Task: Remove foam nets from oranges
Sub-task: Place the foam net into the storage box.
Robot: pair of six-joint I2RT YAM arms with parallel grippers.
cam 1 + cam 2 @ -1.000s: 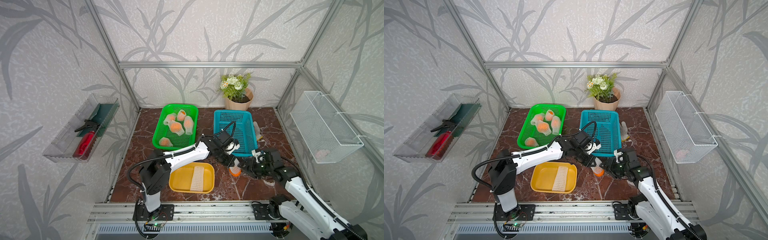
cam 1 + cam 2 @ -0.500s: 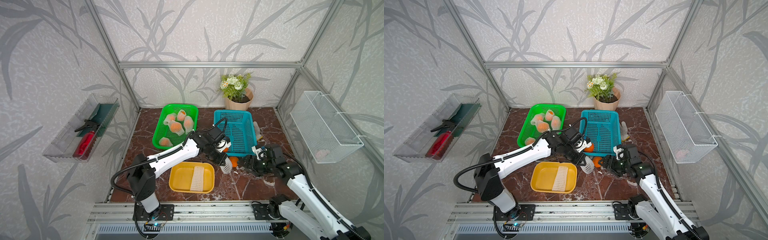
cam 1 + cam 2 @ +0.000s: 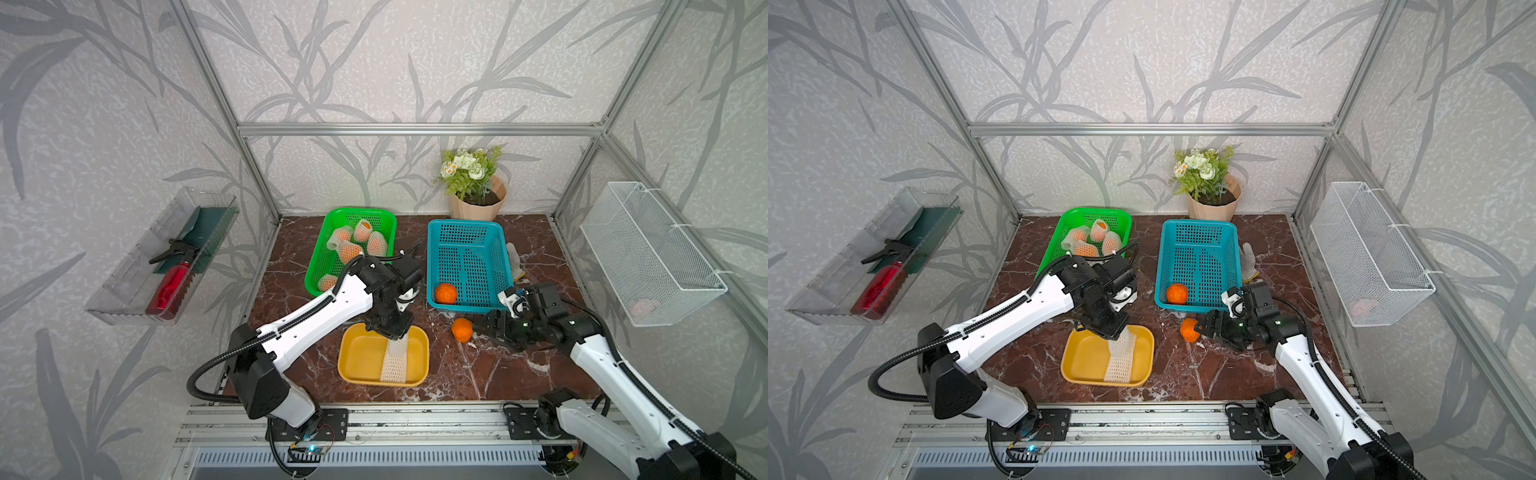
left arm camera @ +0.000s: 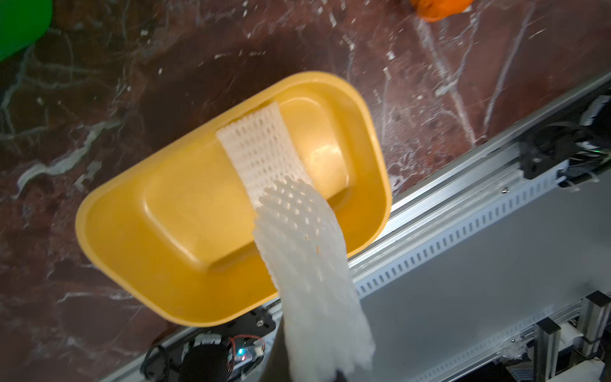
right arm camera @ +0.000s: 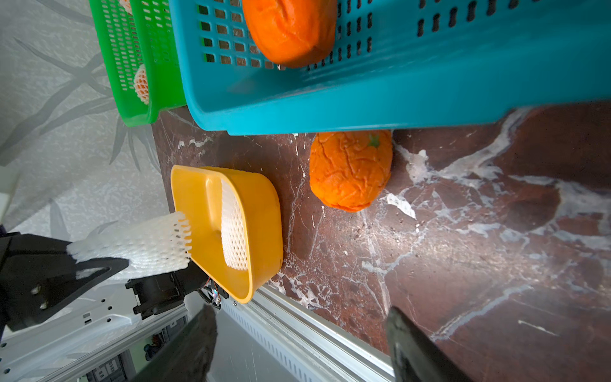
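My left gripper (image 3: 394,330) is shut on a foam net (image 4: 307,264) that hangs over the yellow tray (image 3: 357,353). A second empty foam net (image 3: 394,365) lies flat in that tray. One bare orange (image 3: 462,329) rests on the marble just in front of the blue basket (image 3: 494,249). My right gripper (image 3: 484,328) is open right beside this orange, nothing between its fingers (image 5: 406,334). Another bare orange (image 3: 446,293) sits in the blue basket's near corner. Several oranges in foam nets (image 3: 353,245) lie in the green basket (image 3: 320,266).
A flower pot (image 3: 478,199) stands at the back behind the blue basket, and a light glove (image 3: 515,262) lies on that basket's right. A white wire basket (image 3: 648,257) hangs on the right wall. A clear shelf (image 3: 166,257) with a red bottle hangs on the left wall.
The net came off the orange in my left gripper, which carried it left over the yellow tray. My right gripper opened and released the orange onto the marble.
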